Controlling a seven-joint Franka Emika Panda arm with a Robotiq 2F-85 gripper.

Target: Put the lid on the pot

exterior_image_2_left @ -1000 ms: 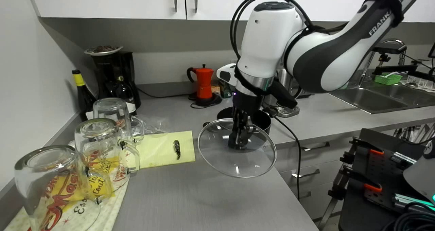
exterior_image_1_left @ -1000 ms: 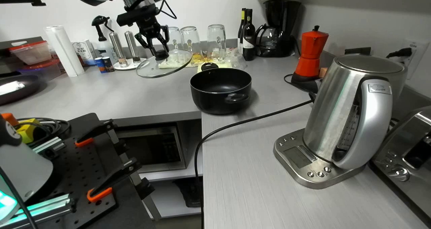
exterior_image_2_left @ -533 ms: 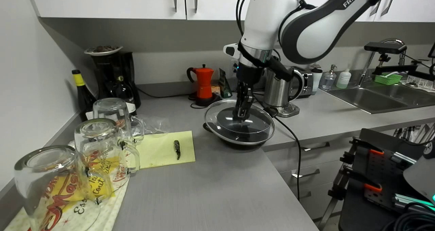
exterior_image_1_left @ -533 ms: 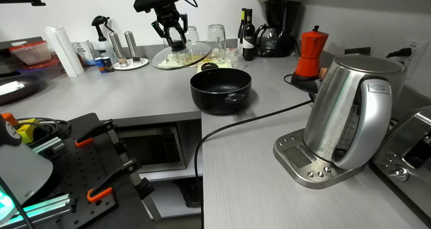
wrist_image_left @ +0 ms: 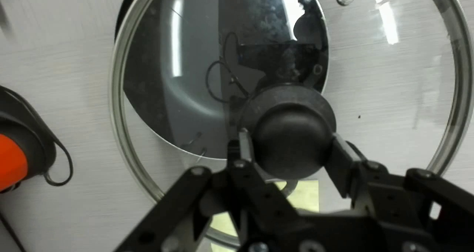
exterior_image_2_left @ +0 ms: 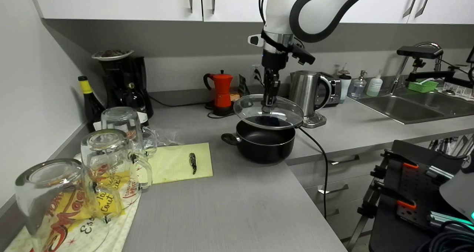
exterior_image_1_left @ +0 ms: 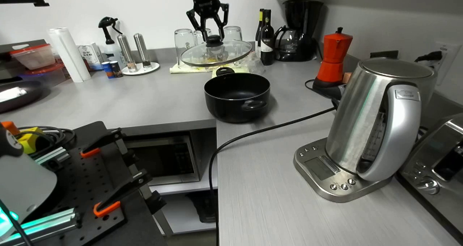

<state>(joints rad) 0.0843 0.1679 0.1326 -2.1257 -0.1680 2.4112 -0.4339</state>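
My gripper (exterior_image_1_left: 214,38) is shut on the dark knob of the lid (exterior_image_1_left: 195,56). In the wrist view the two fingers (wrist_image_left: 290,137) press the knob from both sides. The clear glass lid hangs nearly level in the air above the black pot (exterior_image_1_left: 231,105), apart from it. In an exterior view the lid (exterior_image_2_left: 285,113) overlaps the far part of the opening of the pot (exterior_image_2_left: 264,152), whose near part shows uncovered. In the wrist view the pot shows through the left part of the lid (wrist_image_left: 400,96), and the counter shows through the right part.
Upturned glass mugs (exterior_image_2_left: 107,148) stand on a cloth near a yellow cloth (exterior_image_2_left: 177,163). The red moka pot (exterior_image_1_left: 334,54) and steel kettle (exterior_image_1_left: 372,123) stand near the pot. A black cable (exterior_image_1_left: 275,124) crosses the counter. The counter edge (exterior_image_1_left: 173,126) runs in front.
My gripper has carried the lid rightward in one view and away from the camera in the other, over toward the pot. The lid has become more level. The pot has not moved.
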